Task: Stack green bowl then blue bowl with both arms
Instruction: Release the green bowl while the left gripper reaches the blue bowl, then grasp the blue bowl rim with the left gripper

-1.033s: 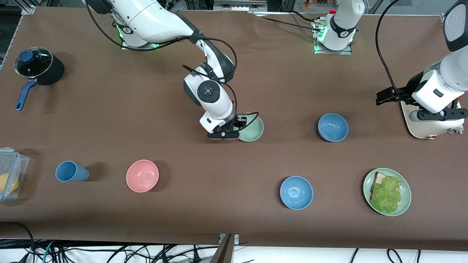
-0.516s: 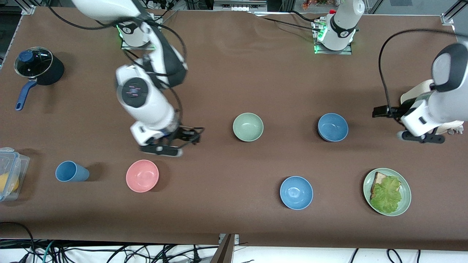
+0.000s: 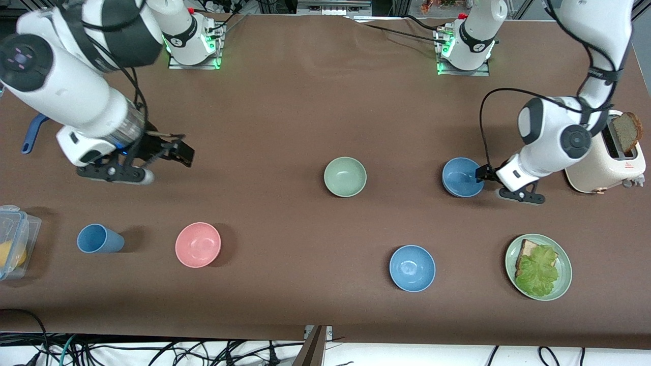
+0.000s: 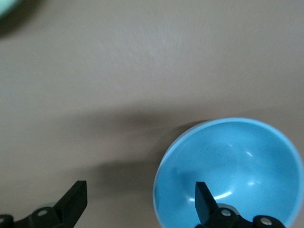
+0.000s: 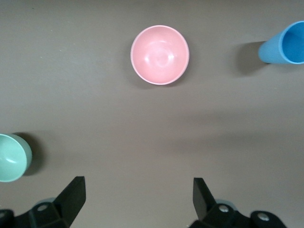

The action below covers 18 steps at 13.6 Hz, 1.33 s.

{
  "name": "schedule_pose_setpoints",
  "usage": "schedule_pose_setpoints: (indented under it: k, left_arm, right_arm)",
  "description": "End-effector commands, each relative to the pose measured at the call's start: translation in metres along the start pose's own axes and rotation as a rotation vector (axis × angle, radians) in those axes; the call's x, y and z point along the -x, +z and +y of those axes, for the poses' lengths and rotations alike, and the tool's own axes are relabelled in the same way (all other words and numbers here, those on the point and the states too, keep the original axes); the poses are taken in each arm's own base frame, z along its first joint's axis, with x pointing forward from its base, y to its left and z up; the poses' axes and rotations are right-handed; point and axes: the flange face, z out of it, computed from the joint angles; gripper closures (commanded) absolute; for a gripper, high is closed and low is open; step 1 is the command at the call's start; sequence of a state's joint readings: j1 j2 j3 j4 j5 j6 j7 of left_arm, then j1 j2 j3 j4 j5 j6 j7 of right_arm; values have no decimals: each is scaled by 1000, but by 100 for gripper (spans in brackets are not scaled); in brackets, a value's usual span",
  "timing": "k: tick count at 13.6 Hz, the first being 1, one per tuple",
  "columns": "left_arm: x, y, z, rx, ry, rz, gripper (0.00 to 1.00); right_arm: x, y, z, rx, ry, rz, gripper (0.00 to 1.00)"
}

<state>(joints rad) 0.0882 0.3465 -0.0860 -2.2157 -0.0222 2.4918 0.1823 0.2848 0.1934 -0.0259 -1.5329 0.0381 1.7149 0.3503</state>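
No words or numbers can be read on anything here; the toaster (image 3: 605, 165) carries only a small red triangle mark, too small to make out.

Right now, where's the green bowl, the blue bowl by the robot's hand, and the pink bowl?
green bowl (image 3: 345, 176), front view, inside bottom.
blue bowl (image 3: 461, 176), front view, inside bottom.
pink bowl (image 5: 160, 54), right wrist view, inside bottom.

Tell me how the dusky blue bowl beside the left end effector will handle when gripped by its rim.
The blue bowl looks rigid, so its rim should hold shape under the left end effector. Its matte finish suggests a fair grip. It probably is light, and its rounded underside may tip if pushed off-centre.
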Motion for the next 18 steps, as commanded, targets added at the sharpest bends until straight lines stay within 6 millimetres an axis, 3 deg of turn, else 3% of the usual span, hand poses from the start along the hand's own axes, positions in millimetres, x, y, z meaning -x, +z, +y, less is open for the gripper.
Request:
schedule_pose_setpoints:
  k: [1, 2, 3, 4, 6, 7, 14, 16, 18]
  left_arm:
    - [-3, 18, 10, 5, 37, 0, 0]
    - [-3, 19, 12, 6, 40, -3, 0]
    - [-3, 20, 14, 6, 44, -3, 7]
    - [-5, 18, 15, 5, 46, 1, 39]
    - [-6, 14, 14, 4, 48, 3, 87]
    - [-6, 11, 13, 3, 49, 7, 100]
    - [-8, -5, 8, -1, 58, 19, 100]
    - [-19, -28, 17, -1, 74, 19, 100]
    - [-39, -60, 43, 27, 103, -17, 100]
  right_arm:
    - [13, -11, 48, -67, 15, -63, 0]
    - [13, -20, 64, -85, 3, -60, 0]
    - [12, -24, 82, -91, -10, -54, 0]
    - [17, -25, 97, -92, -9, -54, 0]
    - [31, -33, 102, -88, -2, -46, 0]
    - [30, -37, 99, -84, -4, -38, 0]
    - [28, -37, 102, -45, -9, -24, 0]
    - [22, -40, 103, -42, -24, -19, 0]
    - [19, -52, 106, -47, -18, 7, 0]
